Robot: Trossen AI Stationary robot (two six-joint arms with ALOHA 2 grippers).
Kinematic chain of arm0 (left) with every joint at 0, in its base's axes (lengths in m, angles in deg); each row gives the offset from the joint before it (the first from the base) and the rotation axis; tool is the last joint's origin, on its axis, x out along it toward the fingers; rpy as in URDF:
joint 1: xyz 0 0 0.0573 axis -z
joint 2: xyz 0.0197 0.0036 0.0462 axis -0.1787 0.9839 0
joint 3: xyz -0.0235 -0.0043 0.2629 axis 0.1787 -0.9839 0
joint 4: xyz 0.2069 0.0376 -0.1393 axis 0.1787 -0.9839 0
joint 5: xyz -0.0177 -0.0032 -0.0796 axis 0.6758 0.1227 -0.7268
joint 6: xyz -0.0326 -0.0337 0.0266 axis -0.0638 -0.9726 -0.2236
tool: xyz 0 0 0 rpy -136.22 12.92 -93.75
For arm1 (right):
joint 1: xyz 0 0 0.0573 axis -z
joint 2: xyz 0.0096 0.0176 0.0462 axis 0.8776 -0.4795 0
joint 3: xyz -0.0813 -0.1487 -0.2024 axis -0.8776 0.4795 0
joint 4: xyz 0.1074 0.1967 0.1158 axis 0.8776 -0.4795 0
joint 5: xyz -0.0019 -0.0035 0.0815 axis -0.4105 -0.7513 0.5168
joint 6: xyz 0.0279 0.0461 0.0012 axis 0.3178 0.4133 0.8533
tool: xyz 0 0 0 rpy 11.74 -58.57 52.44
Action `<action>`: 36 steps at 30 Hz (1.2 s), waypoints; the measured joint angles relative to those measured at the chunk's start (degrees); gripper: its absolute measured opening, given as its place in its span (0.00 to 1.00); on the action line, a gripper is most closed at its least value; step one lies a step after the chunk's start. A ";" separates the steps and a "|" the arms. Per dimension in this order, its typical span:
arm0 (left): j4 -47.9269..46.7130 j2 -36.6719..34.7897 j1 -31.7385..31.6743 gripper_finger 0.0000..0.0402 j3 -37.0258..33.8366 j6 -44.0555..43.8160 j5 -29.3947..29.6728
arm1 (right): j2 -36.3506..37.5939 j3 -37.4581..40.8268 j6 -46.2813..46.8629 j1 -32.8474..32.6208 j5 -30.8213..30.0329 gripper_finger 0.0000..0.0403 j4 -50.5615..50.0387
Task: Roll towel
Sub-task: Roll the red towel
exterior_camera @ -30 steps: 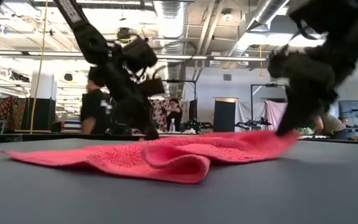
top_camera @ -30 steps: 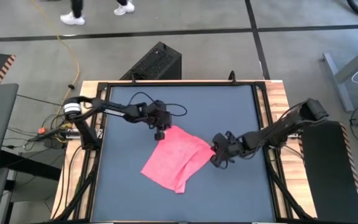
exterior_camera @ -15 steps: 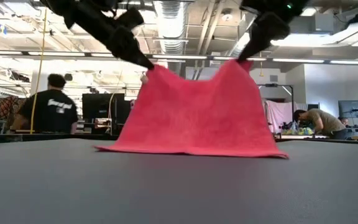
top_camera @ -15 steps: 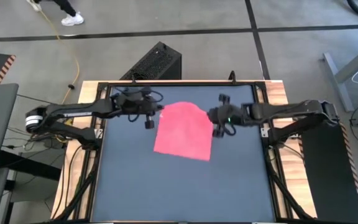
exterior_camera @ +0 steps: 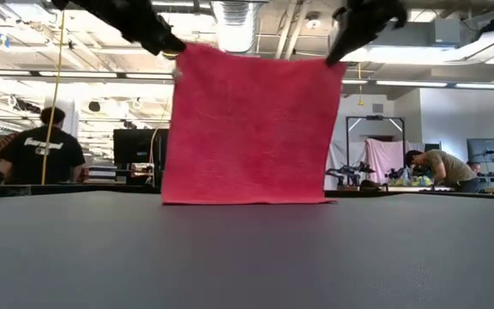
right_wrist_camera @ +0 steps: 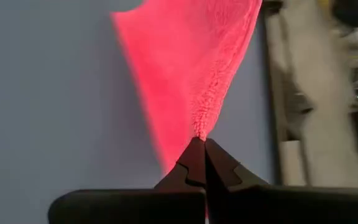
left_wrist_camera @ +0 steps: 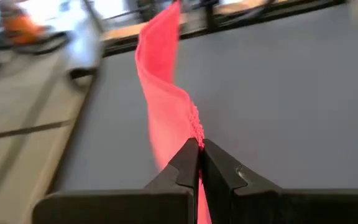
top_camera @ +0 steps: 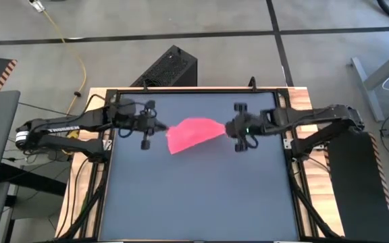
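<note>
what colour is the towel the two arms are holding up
The towel is plain pink-red, with no pattern. The low view shows it best, hanging flat.

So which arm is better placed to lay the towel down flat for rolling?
Neither alone. The left hand and the right hand each pinch one top corner of the towel, which hangs stretched between them, so both should probably lower together.

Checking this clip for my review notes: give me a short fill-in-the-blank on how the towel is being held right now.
1. The towel hangs as a flat sheet held by ____ grippers.
2. The left gripper is ____ on one upper corner.
3. The right gripper pinches the towel's other upper ____.
4. The towel's colour is ____.

Missing words: two; shut; corner; pink-red
</note>
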 joint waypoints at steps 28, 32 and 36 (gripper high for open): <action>-1.25 16.91 35.03 0.00 -5.94 -40.57 33.05 | -16.24 1.15 25.45 -12.97 3.13 0.02 0.32; 3.03 16.91 32.29 0.00 -10.54 -42.41 30.43 | -20.41 2.76 21.76 -7.82 7.62 0.02 2.10; 5.60 16.91 30.99 0.00 -13.67 -43.24 29.43 | -24.40 3.73 20.67 -4.30 8.75 0.03 3.69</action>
